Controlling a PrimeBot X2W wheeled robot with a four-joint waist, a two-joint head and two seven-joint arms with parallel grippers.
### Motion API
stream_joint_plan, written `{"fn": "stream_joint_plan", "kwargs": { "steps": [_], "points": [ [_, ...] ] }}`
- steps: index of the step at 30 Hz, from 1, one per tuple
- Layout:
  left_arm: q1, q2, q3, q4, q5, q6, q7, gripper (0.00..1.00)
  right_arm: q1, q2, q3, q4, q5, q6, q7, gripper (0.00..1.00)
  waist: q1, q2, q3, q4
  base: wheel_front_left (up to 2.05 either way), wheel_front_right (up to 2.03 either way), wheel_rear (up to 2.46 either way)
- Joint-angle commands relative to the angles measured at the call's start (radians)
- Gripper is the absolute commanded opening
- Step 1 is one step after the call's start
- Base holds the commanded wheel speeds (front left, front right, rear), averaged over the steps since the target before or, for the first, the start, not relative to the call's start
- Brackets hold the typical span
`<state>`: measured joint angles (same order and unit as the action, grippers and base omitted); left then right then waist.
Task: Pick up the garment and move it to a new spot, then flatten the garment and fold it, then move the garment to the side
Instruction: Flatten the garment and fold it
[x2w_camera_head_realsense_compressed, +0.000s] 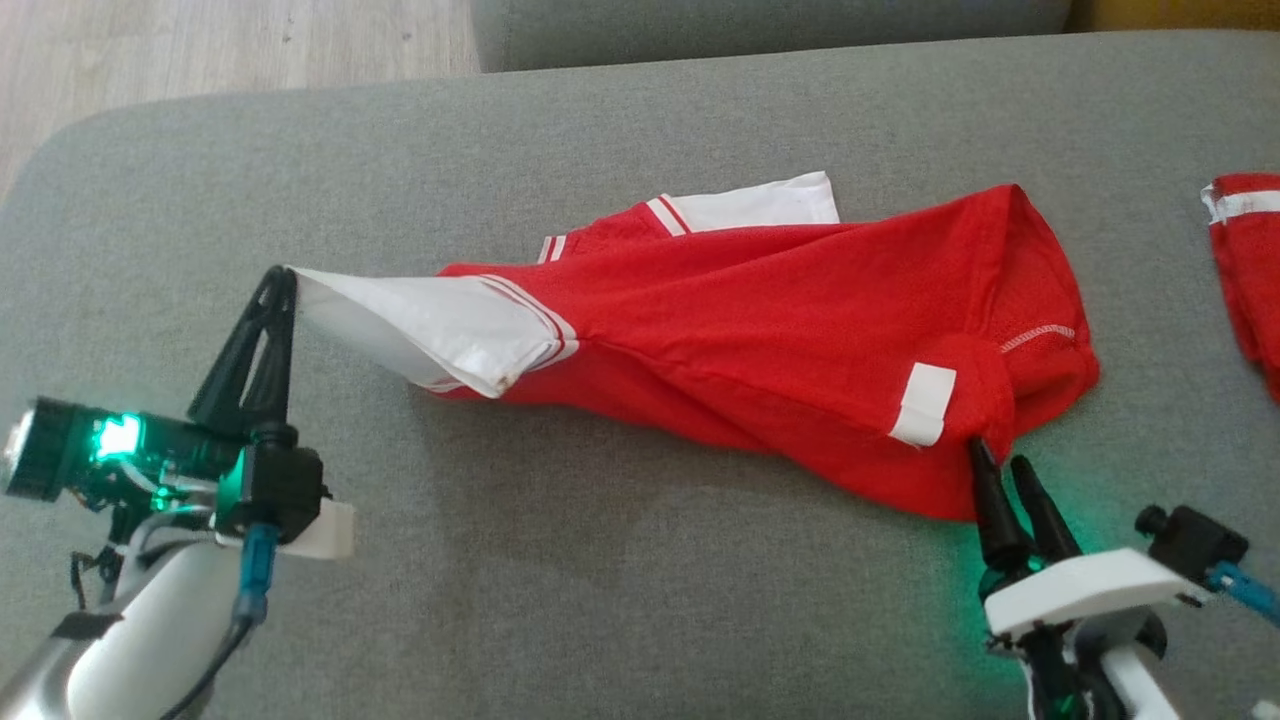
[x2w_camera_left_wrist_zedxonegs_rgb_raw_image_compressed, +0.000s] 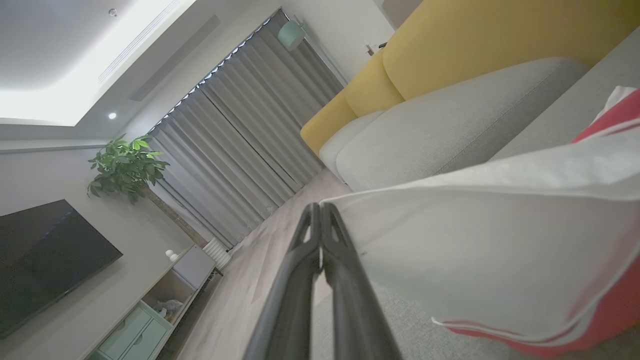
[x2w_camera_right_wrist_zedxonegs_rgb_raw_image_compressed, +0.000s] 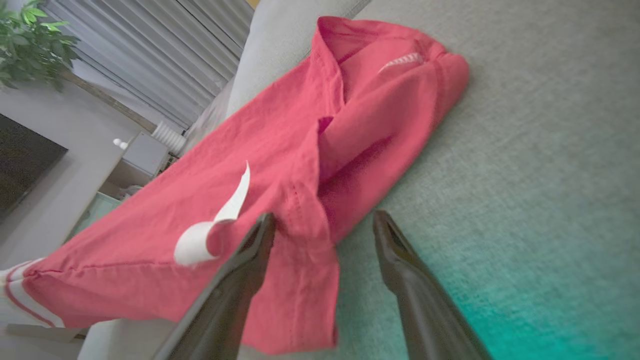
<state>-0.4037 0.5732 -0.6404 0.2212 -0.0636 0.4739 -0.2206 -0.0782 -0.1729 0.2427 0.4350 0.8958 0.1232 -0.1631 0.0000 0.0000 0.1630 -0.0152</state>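
Note:
The garment (x2w_camera_head_realsense_compressed: 760, 320) is red with white stripe-trimmed ends and lies crumpled across the grey cushion (x2w_camera_head_realsense_compressed: 600, 560). My left gripper (x2w_camera_head_realsense_compressed: 285, 280) is shut on the tip of its white end, which is stretched out to the left and lifted a little. In the left wrist view the closed gripper (x2w_camera_left_wrist_zedxonegs_rgb_raw_image_compressed: 320, 207) pinches the corner of the white cloth (x2w_camera_left_wrist_zedxonegs_rgb_raw_image_compressed: 500, 250). My right gripper (x2w_camera_head_realsense_compressed: 1000, 462) stands open at the garment's near right corner, beside a white tag (x2w_camera_head_realsense_compressed: 925, 403). In the right wrist view a red fold (x2w_camera_right_wrist_zedxonegs_rgb_raw_image_compressed: 305, 235) lies between the spread fingers of that gripper (x2w_camera_right_wrist_zedxonegs_rgb_raw_image_compressed: 325, 220).
A second red and white cloth (x2w_camera_head_realsense_compressed: 1245, 270) lies at the cushion's right edge. Another grey cushion (x2w_camera_head_realsense_compressed: 760, 25) sits behind, with wooden floor (x2w_camera_head_realsense_compressed: 200, 50) at the far left. A yellow sofa back (x2w_camera_left_wrist_zedxonegs_rgb_raw_image_compressed: 475, 45) shows in the left wrist view.

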Motion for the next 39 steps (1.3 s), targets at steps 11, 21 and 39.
{"fn": "stream_joint_plan", "kwargs": {
  "steps": [11,21,39],
  "points": [
    [-0.085,0.053,0.055,0.003,-0.017,-0.005,0.007,0.0,-0.017,-0.168,0.2,-0.104,0.195,0.008,0.018,1.0,0.0,0.0,0.001,-0.002,0.0,0.0,0.0],
    [-0.083,0.06,0.048,0.006,-0.025,-0.006,0.012,0.0,-0.028,-0.21,0.308,-0.095,0.262,0.008,-0.017,0.89,0.0,0.0,-0.008,-0.015,0.0,0.0,0.0],
    [-0.083,0.069,0.04,0.004,-0.036,0.0,0.016,0.0,-0.092,-0.253,0.403,-0.053,0.329,0.008,-0.082,0.07,0.0,0.0,-0.015,-0.013,0.0,0.0,0.0]
  ]
}}
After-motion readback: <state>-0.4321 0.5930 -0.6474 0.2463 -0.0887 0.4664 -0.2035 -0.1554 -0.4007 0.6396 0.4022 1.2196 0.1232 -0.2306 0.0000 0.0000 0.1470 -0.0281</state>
